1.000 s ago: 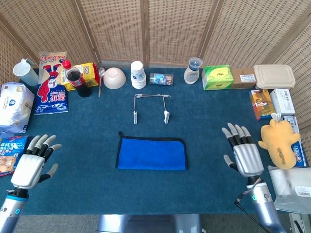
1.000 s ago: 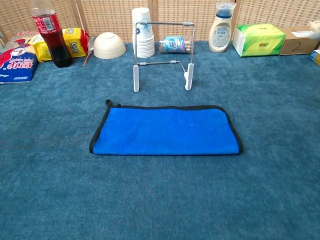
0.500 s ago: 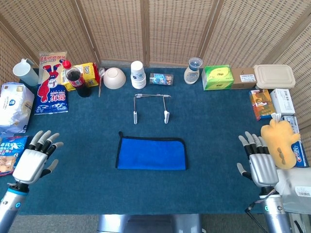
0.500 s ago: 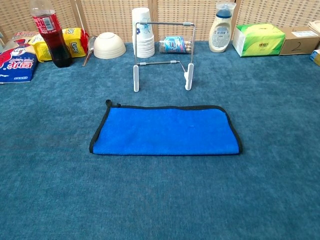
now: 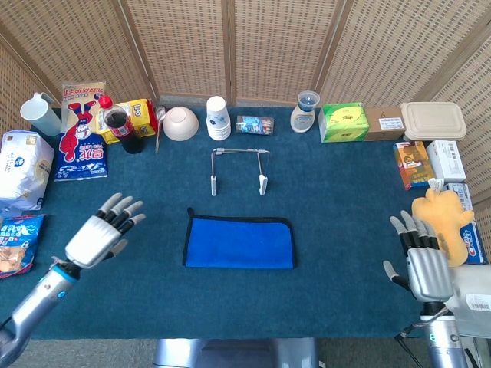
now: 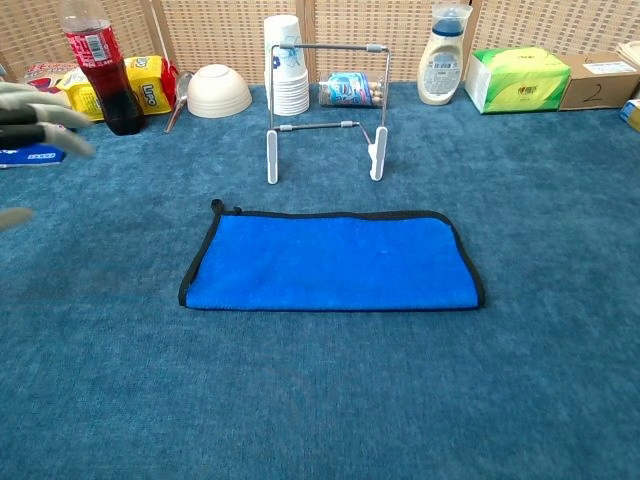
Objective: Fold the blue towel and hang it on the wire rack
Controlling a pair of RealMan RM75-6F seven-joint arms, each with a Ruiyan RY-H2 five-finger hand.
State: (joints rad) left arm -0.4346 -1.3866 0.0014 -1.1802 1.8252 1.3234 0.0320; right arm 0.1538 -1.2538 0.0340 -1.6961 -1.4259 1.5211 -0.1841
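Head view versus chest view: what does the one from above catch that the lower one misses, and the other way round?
Only the head view shows the right hand, open beside a yellow plush toy, and the lidded tray. The chest view adds nothing new, only a closer look at how the wire rack stands upright. Both show the blue towel lying flat, the cola bottle, the bowl and the left hand, blurred in the chest view.

Open carpet rings the blue towel [image 6: 332,260] left, right and near; the wire rack [image 6: 325,100] stands just beyond it, paper cups [image 6: 287,70] crowding behind.
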